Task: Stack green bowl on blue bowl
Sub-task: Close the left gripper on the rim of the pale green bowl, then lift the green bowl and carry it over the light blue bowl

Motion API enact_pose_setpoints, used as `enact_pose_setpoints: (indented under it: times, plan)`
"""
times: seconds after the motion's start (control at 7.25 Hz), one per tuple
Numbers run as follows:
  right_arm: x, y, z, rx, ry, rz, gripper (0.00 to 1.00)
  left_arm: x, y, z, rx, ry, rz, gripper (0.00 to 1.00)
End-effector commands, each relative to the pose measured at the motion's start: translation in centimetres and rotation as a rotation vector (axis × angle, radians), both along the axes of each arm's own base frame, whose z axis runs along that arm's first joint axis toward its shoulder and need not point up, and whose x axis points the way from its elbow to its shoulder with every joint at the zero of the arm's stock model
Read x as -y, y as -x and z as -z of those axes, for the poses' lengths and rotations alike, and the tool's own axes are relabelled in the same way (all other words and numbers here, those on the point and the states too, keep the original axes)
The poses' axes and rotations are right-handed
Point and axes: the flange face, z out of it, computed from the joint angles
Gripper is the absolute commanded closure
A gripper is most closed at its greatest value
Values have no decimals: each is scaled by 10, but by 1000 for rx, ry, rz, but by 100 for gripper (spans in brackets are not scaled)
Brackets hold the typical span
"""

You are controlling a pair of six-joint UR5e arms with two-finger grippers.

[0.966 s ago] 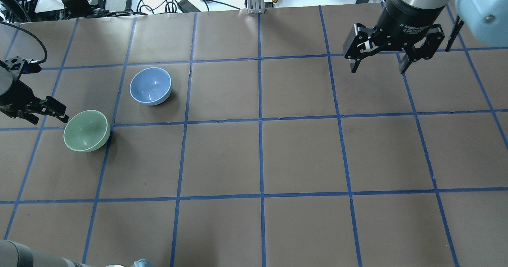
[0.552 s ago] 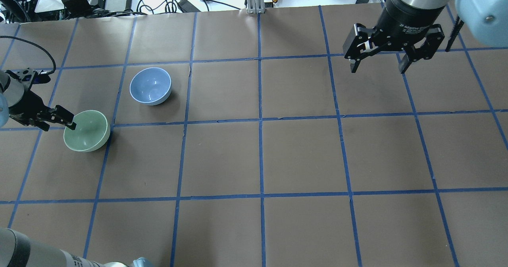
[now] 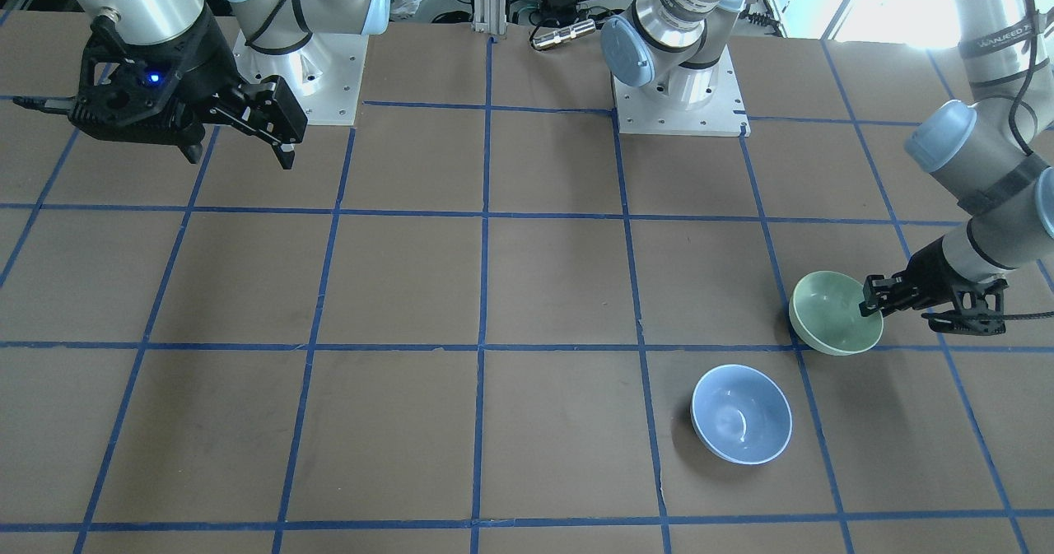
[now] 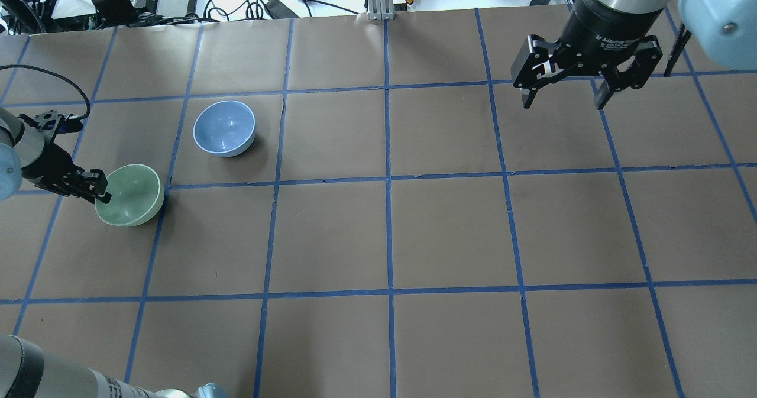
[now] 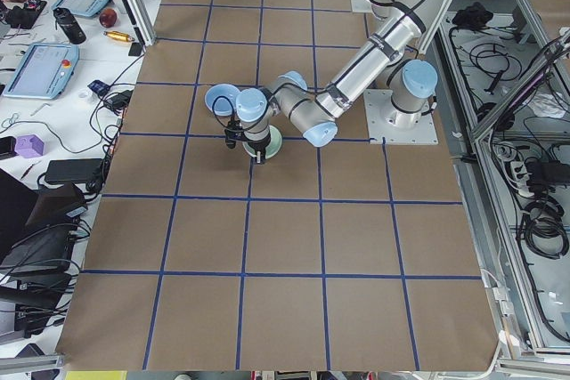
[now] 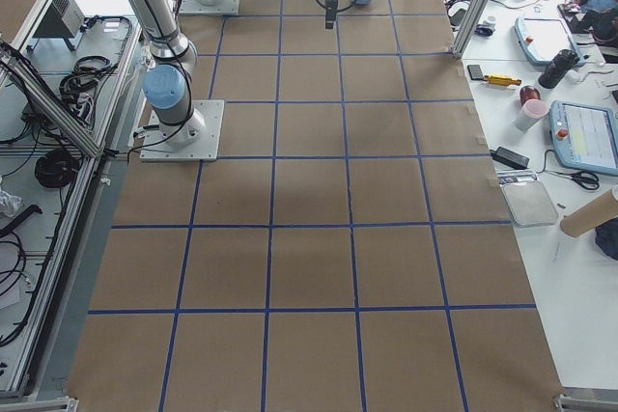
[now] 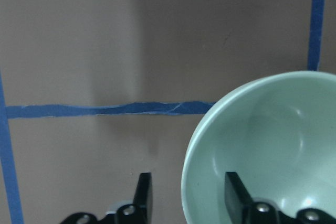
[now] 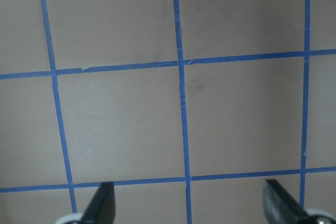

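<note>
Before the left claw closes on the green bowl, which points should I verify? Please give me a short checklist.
1. The left claw is open: ok.
2. The left claw straddles the rim of the green bowl: ok.
3. The green bowl stands upright on the table: ok.
4. The blue bowl is upright, empty and apart from the green bowl: ok.
5. The right claw is away from both bowls: ok.
6. Grip depth below the rim is sufficient: cannot tell.

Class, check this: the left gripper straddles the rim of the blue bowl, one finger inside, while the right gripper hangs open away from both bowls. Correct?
No. The left wrist view shows the left gripper straddling the rim of the green bowl, not the blue bowl. The rest holds.
</note>
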Motion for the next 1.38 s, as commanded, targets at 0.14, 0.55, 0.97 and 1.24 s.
enact_pose_setpoints:
  times: [0.14, 0.55, 0.97, 1.24]
  plan:
    - [0, 0, 0, 0, -1, 0, 0, 3, -2, -9, -11, 35, 47, 100]
    - [0, 0, 0, 0, -1, 0, 0, 41, 35, -92, -84, 65, 16, 100]
    - [0, 0, 0, 0, -1, 0, 0, 89, 125, -95, -97, 40, -56, 100]
    - [0, 0, 0, 0, -1, 0, 0, 109, 128, -74, -80, 82, -57, 100]
